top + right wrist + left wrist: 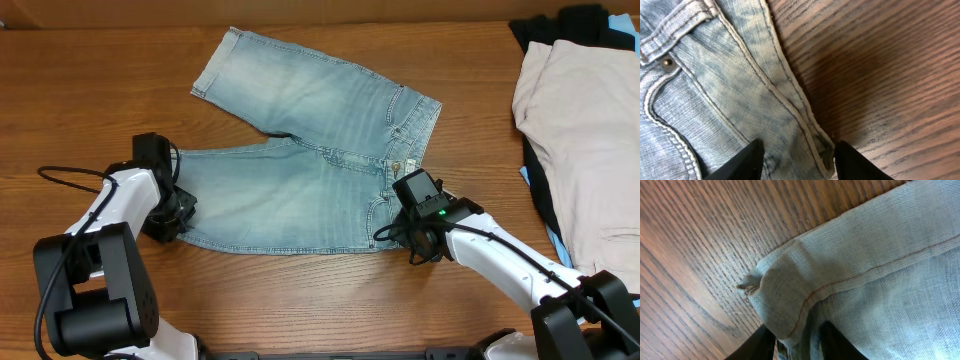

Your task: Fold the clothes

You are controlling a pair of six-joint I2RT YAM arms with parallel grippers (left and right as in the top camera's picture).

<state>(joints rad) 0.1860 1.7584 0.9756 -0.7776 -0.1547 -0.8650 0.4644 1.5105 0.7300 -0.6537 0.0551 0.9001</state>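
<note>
the shorts [320, 150] lie flat and face up in the middle of the table [90, 80], legs splayed in a v toward my left, waist toward my right. no fold has been made yet as far as i can see: both legs are apart and nothing is doubled over, so i judge the job to be at its very start, at the first grab.

my left pincer [175, 215] is down at the outer hem corner of the nearer leg. in the left wrist view its fingers [757, 345] sit close on either side of the hem [850, 255], with denim filling the narrow gap, but i read it as letting go of the shorts, though only the finger bases show.

my right pincer [408, 238] is at the near corner of the waist end. in the right wrist view its fingers [740, 160] stand wide apart, straddling the stitched outer edge beside the pocket rivet [667, 62]; it is apart and gripping nothing yet.

what is left is nearly everything: close both sides, carry the near leg over onto the far one, then fold the length in half. a beige garment [590, 130] sits well apart at the right edge and is not my concern.
</note>
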